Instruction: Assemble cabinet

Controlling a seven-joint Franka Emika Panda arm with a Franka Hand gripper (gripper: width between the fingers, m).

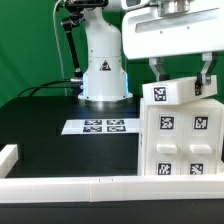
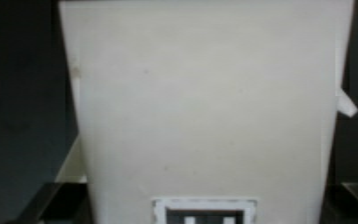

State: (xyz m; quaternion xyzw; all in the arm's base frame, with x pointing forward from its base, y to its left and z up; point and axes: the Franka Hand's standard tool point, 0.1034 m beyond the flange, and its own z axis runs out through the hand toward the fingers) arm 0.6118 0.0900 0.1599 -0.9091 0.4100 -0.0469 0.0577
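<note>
The cabinet is a large white box with black-and-white square tags, standing at the exterior view's right on the black table. A smaller white tagged block sits on its top. My gripper comes down from above with one finger on each side of this block and looks shut on it. In the wrist view the white part fills the space between the fingers, with a tag at its edge near the jaws. The fingertips are mostly hidden.
The marker board lies flat in the middle of the table, in front of the arm's white base. A low white rail runs along the table's front edge, with a short piece at the exterior view's left.
</note>
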